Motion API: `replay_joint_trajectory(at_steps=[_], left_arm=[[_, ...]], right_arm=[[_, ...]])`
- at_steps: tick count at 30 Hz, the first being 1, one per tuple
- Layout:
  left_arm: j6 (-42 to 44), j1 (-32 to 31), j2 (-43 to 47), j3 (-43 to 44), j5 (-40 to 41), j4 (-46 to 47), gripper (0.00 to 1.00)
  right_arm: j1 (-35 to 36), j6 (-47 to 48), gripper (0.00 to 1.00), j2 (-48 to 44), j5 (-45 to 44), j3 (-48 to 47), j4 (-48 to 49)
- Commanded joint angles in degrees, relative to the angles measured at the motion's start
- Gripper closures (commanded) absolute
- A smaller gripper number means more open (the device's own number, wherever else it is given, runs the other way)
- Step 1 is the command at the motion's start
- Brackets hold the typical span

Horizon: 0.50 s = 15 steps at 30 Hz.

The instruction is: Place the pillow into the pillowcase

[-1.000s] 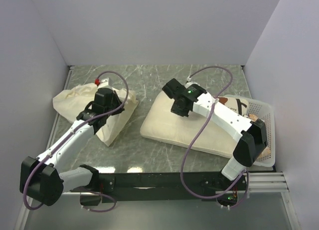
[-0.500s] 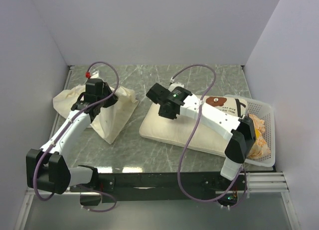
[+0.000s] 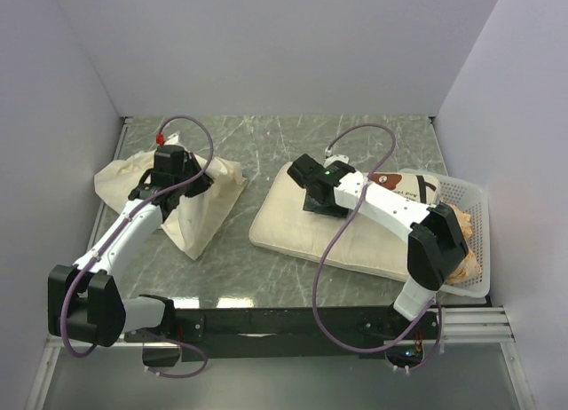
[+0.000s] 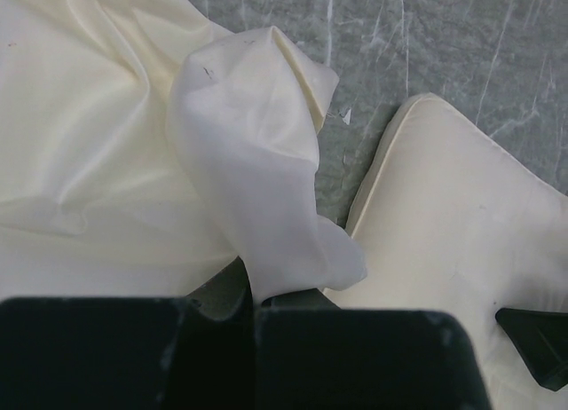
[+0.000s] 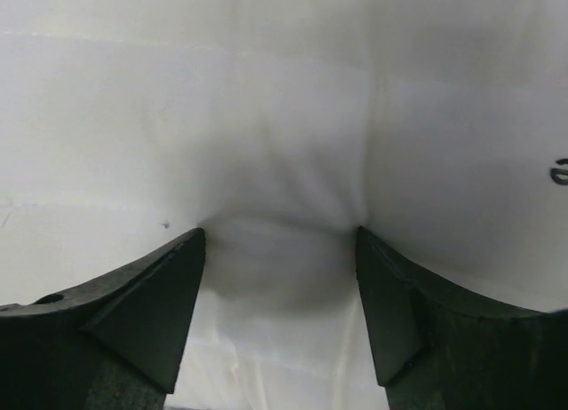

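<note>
The pillow [image 3: 288, 228] lies flat at the table's centre-right, its bear print [image 3: 389, 181] at the far right end. My right gripper [image 3: 312, 197] stands open on its left half. In the right wrist view both fingertips [image 5: 191, 250] dent the pillow [image 5: 266, 108], and cream fabric bulges between them, not clamped. The limp cream pillowcase [image 3: 209, 210] lies crumpled at the left. My left gripper [image 3: 175, 172] is shut on a fold of it. In the left wrist view that pillowcase fold [image 4: 266, 206] rises from the left gripper [image 4: 253, 296], with the pillow [image 4: 444, 224] to the right.
A white slotted basket [image 3: 475, 201] holding an orange-yellow thing [image 3: 463, 250] stands at the right edge, partly under the pillow's end. White walls close in the left, back and right. Bare marble table [image 3: 257, 144] shows behind and between the two fabrics.
The right gripper's jaws have gone from shut to wide apart, and it has settled lower on the pillow. The left gripper has moved back and left with the pillowcase fold.
</note>
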State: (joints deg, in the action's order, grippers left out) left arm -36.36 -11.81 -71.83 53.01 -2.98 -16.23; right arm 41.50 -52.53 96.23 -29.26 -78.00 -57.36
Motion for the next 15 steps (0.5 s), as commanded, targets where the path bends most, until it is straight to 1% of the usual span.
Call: replay_joint_trajectory(at_steps=[1, 2, 4, 5, 6, 8, 9, 10, 12, 15], left_arm=[[-1.08, 0.21, 1.08, -0.98, -1.76, 3.83, 0.99], [-1.34, 0.21, 1.17, -0.98, -1.68, 3.75, 0.99], [-1.35, 0.21, 1.34, -0.98, -1.59, 3.75, 0.99], [-1.35, 0.21, 1.26, -0.9, -1.41, 3.57, 0.99], [-1.26, 0.21, 1.34, -0.72, -1.32, 3.22, 0.99], [-1.08, 0.21, 1.52, -0.46, -1.15, 2.96, 0.99], [-1.0, 0.21, 1.61, -0.19, -0.97, 2.78, 0.99], [-0.91, 0.13, 1.78, -0.1, -0.97, 2.52, 0.99], [-0.73, 0.3, 1.96, 0.07, -0.71, 2.43, 0.99], [-0.47, 0.3, 2.13, 0.86, -0.71, 1.82, 0.99]], right_arm=[[0.52, 3.13, 0.31, 3.51, 3.57, 0.65, 5.23], [0.6, 3.92, 0.4, 4.4, 4.98, 0.57, 7.77], [0.87, 4.54, 0.54, 6.68, 9.03, 0.65, 10.33], [0.87, 5.41, 0.68, 7.22, 10.52, 0.83, 13.47], [0.87, 5.77, 0.75, 7.66, 13.93, 1.09, 15.16], [0.95, 6.47, 0.93, 8.27, 16.24, 1.97, 19.02], [0.87, 6.57, 0.98, 8.36, 17.9, 2.32, 19.91], [0.87, 6.57, 1.0, 8.45, 18.27, 2.15, 20.44], [0.95, 6.57, 1.0, 8.37, 18.27, 0.93, 20.01], [0.96, 6.65, 1.0, 5.65, 17.57, 0.04, 19.22]])
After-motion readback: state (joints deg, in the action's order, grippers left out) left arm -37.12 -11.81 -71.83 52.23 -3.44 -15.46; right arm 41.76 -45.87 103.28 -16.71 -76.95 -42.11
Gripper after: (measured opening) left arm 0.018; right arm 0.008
